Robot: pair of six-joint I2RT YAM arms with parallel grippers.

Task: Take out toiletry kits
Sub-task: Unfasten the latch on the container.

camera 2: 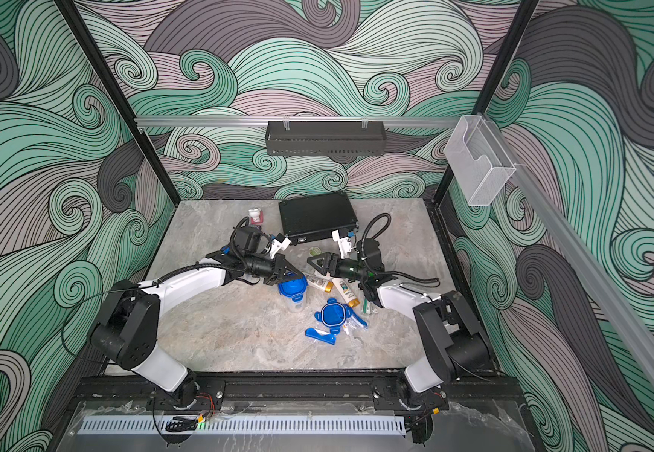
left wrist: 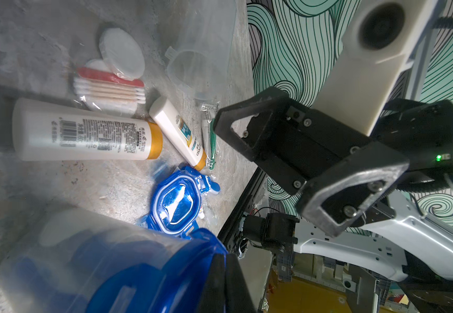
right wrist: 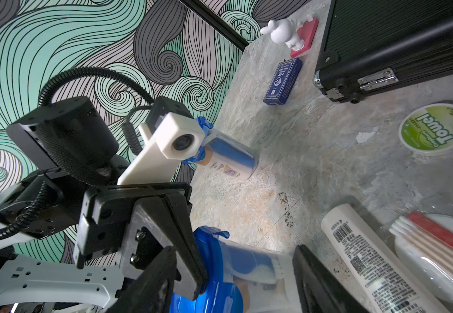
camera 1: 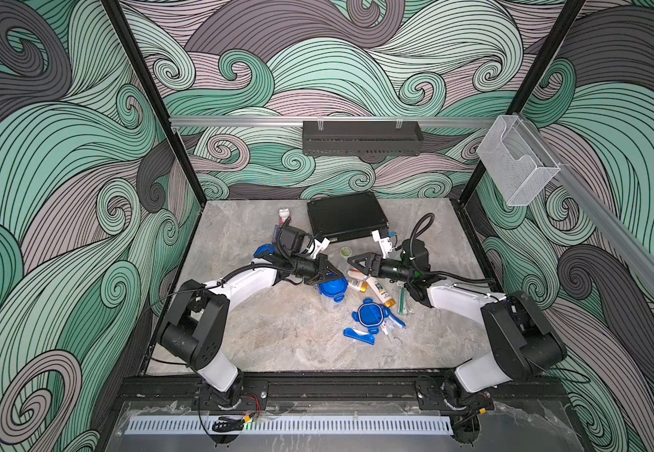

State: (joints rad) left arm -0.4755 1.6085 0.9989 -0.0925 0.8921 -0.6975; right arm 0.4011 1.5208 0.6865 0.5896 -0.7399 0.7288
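Note:
A clear tumbler [camera 1: 333, 291] with a blue lid stands upright mid-table. My left gripper [left wrist: 226, 284] is shut on the edge of that lid [right wrist: 214, 260]. My right gripper [camera 1: 352, 268] hovers just beside it, fingers apart, nothing between them. Two gold-capped white bottles [left wrist: 84, 130] [left wrist: 179, 132], a pack of cotton swabs [left wrist: 108, 92], a loose blue lid [camera 1: 370, 315] and a blue toothbrush case [camera 1: 358, 335] lie scattered nearby. A second lidded tumbler [right wrist: 228, 160] stands behind my left arm. An empty clear tumbler [left wrist: 201, 54] lies by the bottles.
The shut black briefcase [camera 1: 346, 215] sits at the back. A dark-blue card box [right wrist: 283, 81] and a white figure on a red base [camera 1: 284, 215] are to its left. A green towel disc [right wrist: 436, 130] lies in front of it.

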